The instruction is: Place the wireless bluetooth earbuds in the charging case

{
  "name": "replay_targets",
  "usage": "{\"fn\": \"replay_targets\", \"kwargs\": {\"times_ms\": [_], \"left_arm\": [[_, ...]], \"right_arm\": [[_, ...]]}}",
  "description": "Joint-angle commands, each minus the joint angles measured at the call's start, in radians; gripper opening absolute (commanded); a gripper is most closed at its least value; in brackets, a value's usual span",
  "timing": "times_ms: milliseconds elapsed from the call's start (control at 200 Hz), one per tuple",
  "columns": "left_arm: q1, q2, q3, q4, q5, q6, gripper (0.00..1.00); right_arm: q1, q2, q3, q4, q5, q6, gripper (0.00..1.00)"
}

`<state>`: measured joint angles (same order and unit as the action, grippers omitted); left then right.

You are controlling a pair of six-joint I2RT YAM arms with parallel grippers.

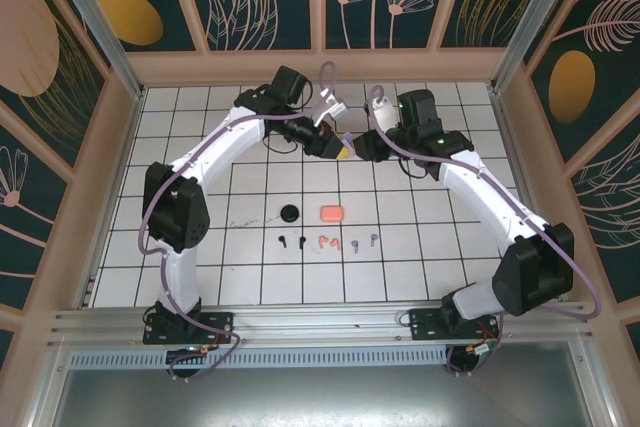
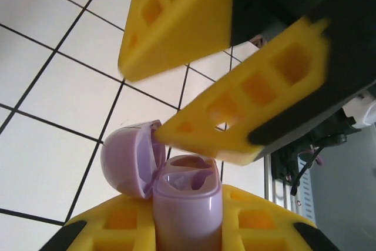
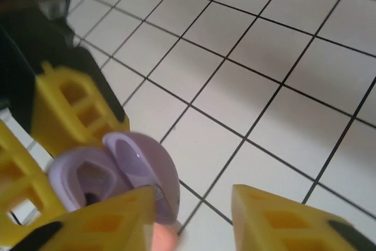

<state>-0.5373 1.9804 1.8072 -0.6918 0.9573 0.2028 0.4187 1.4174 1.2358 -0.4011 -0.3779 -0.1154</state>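
My left gripper [image 2: 188, 218] is shut on the body of a lavender charging case [image 2: 188, 204], held up off the table. Its lid [image 2: 132, 157] hangs open to the left, and its wells look empty. My right gripper [image 3: 194, 218] is open; one of its yellow fingers [image 2: 252, 110] touches the inside edge of the lid [image 3: 150, 174]. Both grippers meet above the table's far middle, left gripper [image 1: 333, 144] and right gripper [image 1: 358, 144]. The earbuds lie in a row on the tiles: black [image 1: 290, 242], coral-pink [image 1: 329, 243], lavender [image 1: 365, 241].
A black case [image 1: 290, 212] and a coral case [image 1: 333, 213] lie just behind the earbud row. Wooden walls and metal posts ring the white tiled table [image 1: 200, 267]. The arm bases stand at the near edge.
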Motion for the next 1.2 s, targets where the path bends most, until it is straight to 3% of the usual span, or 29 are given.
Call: {"fn": "replay_targets", "kwargs": {"times_ms": [0, 145, 295, 556, 796, 951, 1196], "left_arm": [[0.017, -0.092, -0.151, 0.31, -0.014, -0.154, 0.0], [0.075, -0.244, -0.408, 0.734, -0.046, -0.383, 0.0], [0.082, -0.345, -0.545, 0.921, -0.15, -0.479, 0.0], [0.081, -0.446, -0.743, 1.18, -0.246, -0.52, 0.0], [0.08, -0.605, -1.082, 1.642, -0.446, -0.462, 0.0], [0.08, -0.68, -1.16, 1.683, -0.551, -0.419, 0.0], [0.076, -0.731, -1.248, 1.806, -0.609, -0.519, 0.0]], "right_arm": [[-0.002, -0.088, 0.015, 0.031, -0.009, 0.083, 0.48], [-0.012, -0.165, -0.067, -0.003, 0.025, 0.197, 0.53], [0.026, -0.185, -0.17, -0.069, 0.124, 0.35, 0.54], [0.203, -0.162, -0.288, -0.127, 0.293, 0.557, 0.53], [0.35, -0.102, -0.333, -0.153, 0.397, 0.741, 0.52], [0.447, -0.038, -0.312, -0.225, 0.482, 0.82, 0.51], [0.519, 0.048, -0.321, -0.265, 0.521, 0.898, 0.47]]}}
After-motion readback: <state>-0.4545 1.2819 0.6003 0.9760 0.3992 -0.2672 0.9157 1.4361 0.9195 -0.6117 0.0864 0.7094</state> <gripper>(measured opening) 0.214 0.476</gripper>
